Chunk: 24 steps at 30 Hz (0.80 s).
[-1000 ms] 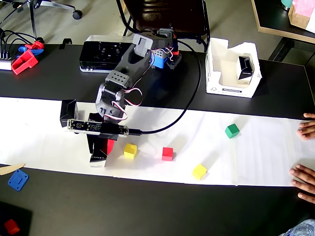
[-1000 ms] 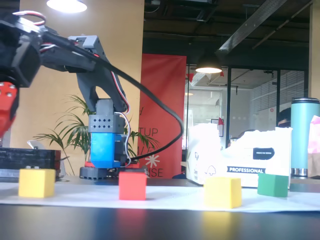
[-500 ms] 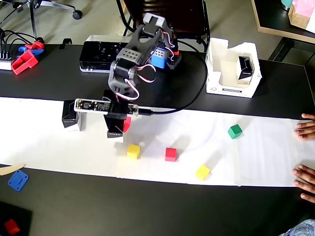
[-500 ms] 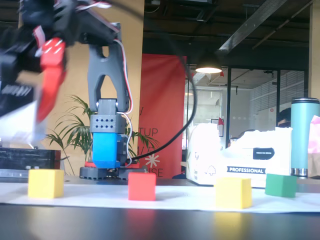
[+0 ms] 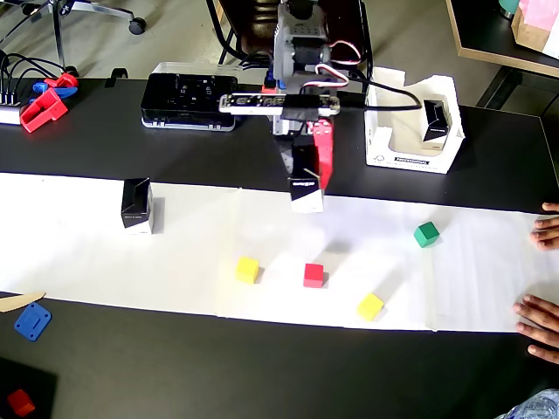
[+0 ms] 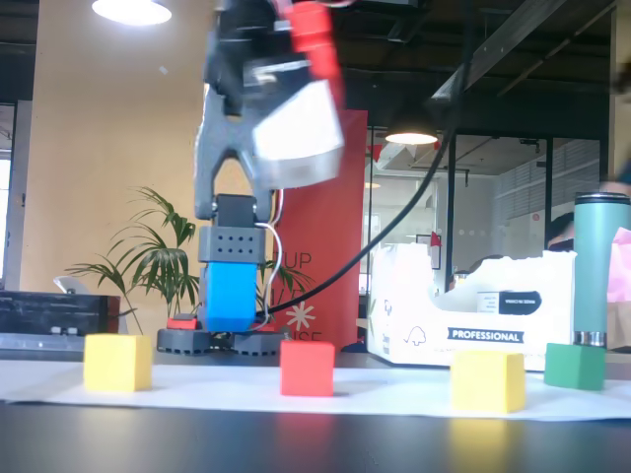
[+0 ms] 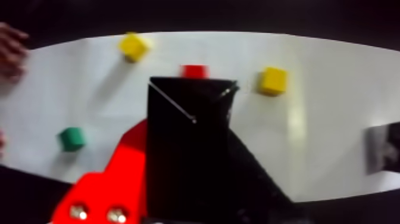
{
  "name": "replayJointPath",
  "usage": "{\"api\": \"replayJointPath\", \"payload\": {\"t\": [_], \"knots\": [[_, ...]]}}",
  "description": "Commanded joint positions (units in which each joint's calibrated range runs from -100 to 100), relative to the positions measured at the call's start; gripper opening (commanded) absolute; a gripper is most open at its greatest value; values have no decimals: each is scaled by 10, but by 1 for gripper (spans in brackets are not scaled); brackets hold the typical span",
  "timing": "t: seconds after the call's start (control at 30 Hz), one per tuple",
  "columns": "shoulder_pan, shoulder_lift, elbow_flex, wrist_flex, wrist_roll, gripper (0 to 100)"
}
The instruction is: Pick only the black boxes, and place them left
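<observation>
My gripper [image 5: 310, 177] is shut on a black box [image 5: 306, 185] with a white panel and holds it lifted above the back edge of the white paper [image 5: 79, 253]. The fixed view shows this box [image 6: 296, 133] high in the air between the fingers. In the wrist view it [image 7: 187, 149] fills the centre beside the red finger [image 7: 119, 179]. A second black box [image 5: 137, 205] stands upright on the paper at the left; it is a blur at the wrist view's right edge [image 7: 384, 148]. A third black box [image 5: 434, 120] stands inside a white carton [image 5: 384, 148].
Two yellow cubes [image 5: 247, 270] [image 5: 370, 306], a red cube [image 5: 314, 275] and a green cube [image 5: 426, 234] lie on the paper in front. A flat black device case [image 5: 188, 100] lies at the back left. A person's hands [image 5: 543, 319] rest at the right edge.
</observation>
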Motion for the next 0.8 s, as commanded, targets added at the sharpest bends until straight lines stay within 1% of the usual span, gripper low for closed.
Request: {"api": "replayJointPath", "payload": {"t": [0.0,0.1,0.17,0.33,0.43,0.57,0.7,0.77], "knots": [[-163,-126,7,2,-87,9],[-280,-149,5,2,-145,9],[-356,-160,6,5,-171,9],[-542,-159,7,83,-208,9],[-624,-154,19,117,-234,9],[-699,-153,94,123,-254,9],[-725,-152,157,125,-257,10],[-726,-152,175,125,-257,15]]}}
